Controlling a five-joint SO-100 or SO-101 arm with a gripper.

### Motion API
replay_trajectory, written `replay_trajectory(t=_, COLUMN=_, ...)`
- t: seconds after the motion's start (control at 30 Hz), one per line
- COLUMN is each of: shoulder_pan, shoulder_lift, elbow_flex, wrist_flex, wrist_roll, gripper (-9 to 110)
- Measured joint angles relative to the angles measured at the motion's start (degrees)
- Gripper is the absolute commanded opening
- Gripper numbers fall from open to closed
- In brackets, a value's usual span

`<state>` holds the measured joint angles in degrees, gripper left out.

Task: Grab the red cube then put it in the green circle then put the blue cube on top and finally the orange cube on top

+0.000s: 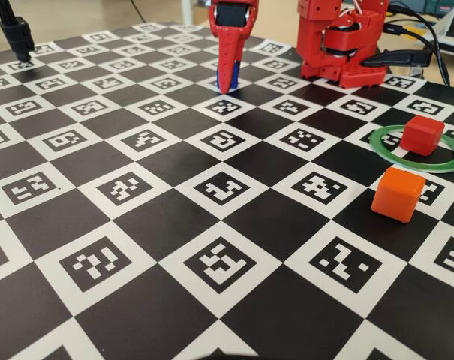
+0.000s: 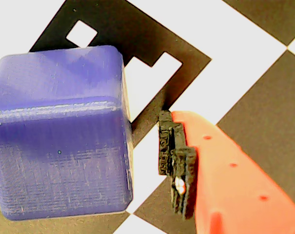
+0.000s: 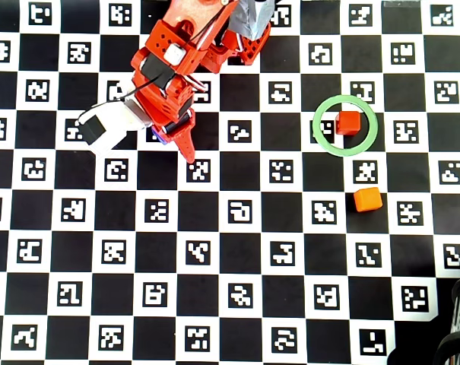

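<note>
cubes and ring placed relative to the gripper

in the overhead view the blue cube [image 3: 160, 136] sits between the fingers of the gripper [image 3: 175, 141], on the board [image 3: 230, 251]. well to the gripper's left, the red cube [image 3: 348, 122] lies inside the green circle [image 3: 344, 126]; the orange cube [image 3: 366, 199] sits just below that ring, outside it.

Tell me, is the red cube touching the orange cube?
Apart. The overhead view shows the red cube inside the green circle, with bare board between it and the orange cube.
</note>
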<state>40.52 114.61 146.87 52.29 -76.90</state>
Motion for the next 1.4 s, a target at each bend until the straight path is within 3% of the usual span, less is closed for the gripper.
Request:
replay_trajectory(t=0.57, shoulder_pan=0.0, shoulder_lift=-0.1, elbow_flex=-0.3, wrist_flex=0.0, wrist_roll=-1.7, gripper=48)
replay_trajectory(t=0.83, shoulder_pan=0.0, shoulder_lift=-0.1, elbow_flex=-0.3, wrist_flex=0.0, wrist_roll=-1.7, gripper=20)
replay_trajectory(t=1.07, shoulder_pan=-0.4, shoulder_lift=-0.1, elbow_flex=-0.4, wrist_flex=-0.1, wrist_roll=-1.3, gripper=12)
replay_trajectory(t=1.4, shoulder_pan=-0.4, shoulder_lift=-0.1, elbow_flex=-1.7, wrist_flex=0.4, wrist_roll=0.8, gripper=9)
